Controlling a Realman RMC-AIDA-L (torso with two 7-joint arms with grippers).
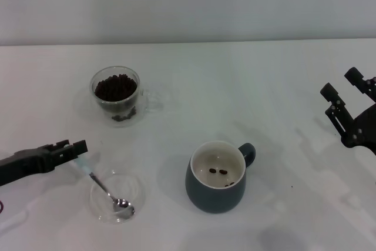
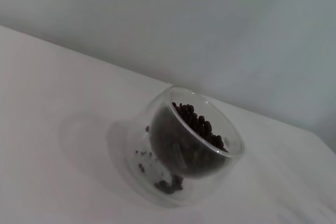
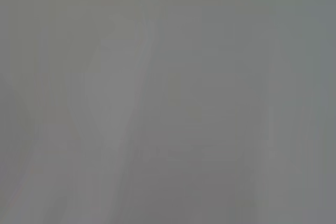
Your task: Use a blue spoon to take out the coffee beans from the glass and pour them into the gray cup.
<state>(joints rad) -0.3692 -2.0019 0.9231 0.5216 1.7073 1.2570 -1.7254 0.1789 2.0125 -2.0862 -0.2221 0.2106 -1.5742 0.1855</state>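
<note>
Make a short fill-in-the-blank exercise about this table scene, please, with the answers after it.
1. The blue spoon lies with its bowl in a shallow clear ____.
2. The gray cup has a few ____ inside.
3. The glass stands farther from the robot than the ____ cup.
4. The left tool is at the spoon's ____.

Answers: dish; coffee beans; gray; handle

The head camera looks forward and down over the whole table (image 1: pixel 276 80), the left wrist camera views the glass (image 1: pixel 116 94) (image 2: pixel 191 145) low and close, tilted, and the right wrist camera shows only gray blur.
</note>
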